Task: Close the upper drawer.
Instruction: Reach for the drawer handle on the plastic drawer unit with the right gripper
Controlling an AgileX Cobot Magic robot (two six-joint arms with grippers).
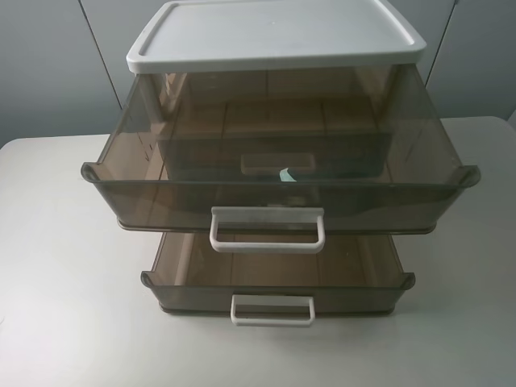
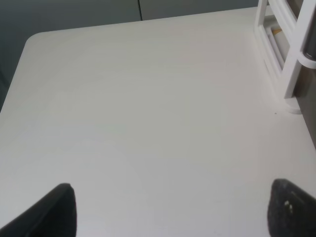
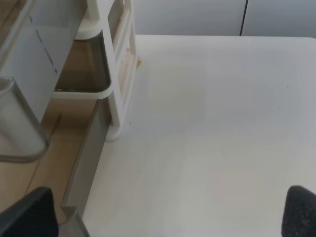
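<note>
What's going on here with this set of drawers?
Nothing is being handled yet. The top drawer of the cabinet is pulled far out, and the bottom drawer is out too. The left end effector and right end effector hang open over the table, holding nothing.

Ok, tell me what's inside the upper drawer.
The upper drawer shows mostly bare brown floor. A small white handle and a teal scrap show through its plastic; whether the scrap lies inside or underneath cannot be told.
</note>
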